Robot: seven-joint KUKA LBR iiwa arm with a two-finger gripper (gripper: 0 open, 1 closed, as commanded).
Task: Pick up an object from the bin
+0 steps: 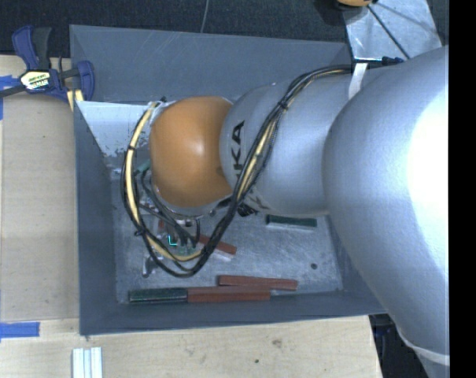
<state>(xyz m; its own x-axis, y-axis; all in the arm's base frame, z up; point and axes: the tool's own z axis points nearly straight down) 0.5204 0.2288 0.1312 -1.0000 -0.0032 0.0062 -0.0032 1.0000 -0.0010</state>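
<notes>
The arm (379, 172) enters the bin (96, 242) from the right, and its wrist carries a rounded orange cover (189, 152). The end effector (171, 239) sits directly under this cover, low over the left half of the bin floor. The cover and a loop of cables (131, 181) screen it from above, so it cannot be determined whether the end effector is apart, together, or clamped on anything. No object is visible in its grasp. The nearest object is a short brown piece (224, 249), which lies just beside the end effector on its right, partly under the cable loop. Whether the two touch cannot be determined. Below the end effector in the view, along the bin wall, a dark rod (157, 295) lies flat. A long brown rod (228, 295) lies in line with it, end to end, on its right. A second brown rod (257, 283) lies just above the long one, further to the right of the end effector and nearly parallel to it. A dark green bar (291, 222) lies flat on the floor well to the right of the end effector, at the edge of the arm body. All five objects rest apart from the end effector on the bin floor.
</notes>
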